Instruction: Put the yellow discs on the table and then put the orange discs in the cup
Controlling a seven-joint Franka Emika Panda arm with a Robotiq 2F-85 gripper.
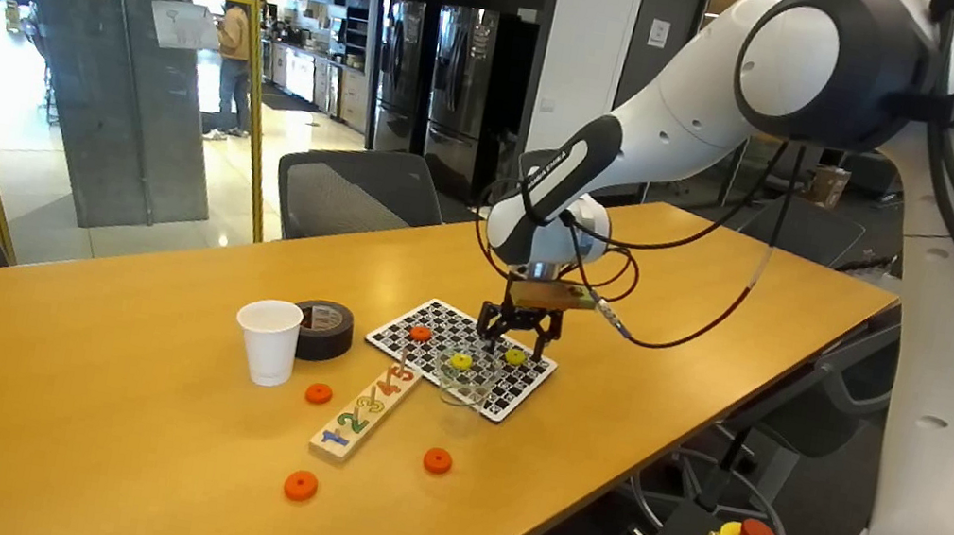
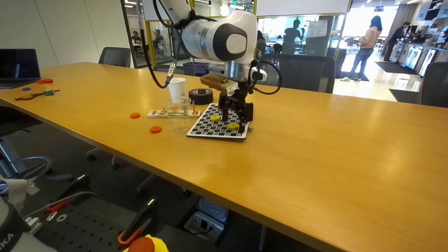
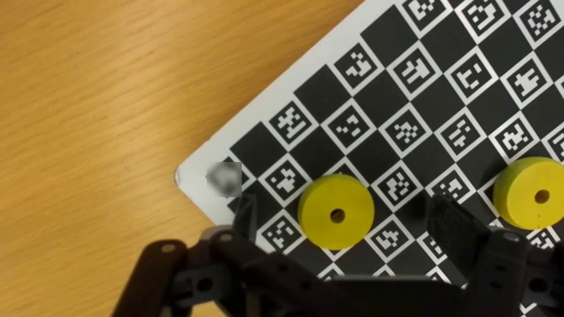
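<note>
My hand (image 3: 340, 203) is spread wide in the wrist view, its fingers (image 3: 456, 235) flanking one yellow disc (image 3: 336, 209) on the checkered board (image 3: 374, 101), a second disc (image 3: 531, 193) at three o'clock. In an exterior view I count two yellow discs, four orange discs (image 1: 436, 462) and, at the hand's nine o'clock, one white cup (image 1: 270, 348). From the wrist, the board's corner points to nine, with room on the counter (image 3: 110, 110) toward ten.

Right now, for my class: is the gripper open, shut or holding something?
Gripper: open, holding nothing; the wrist view shows a yellow disc between its jaws.
</note>
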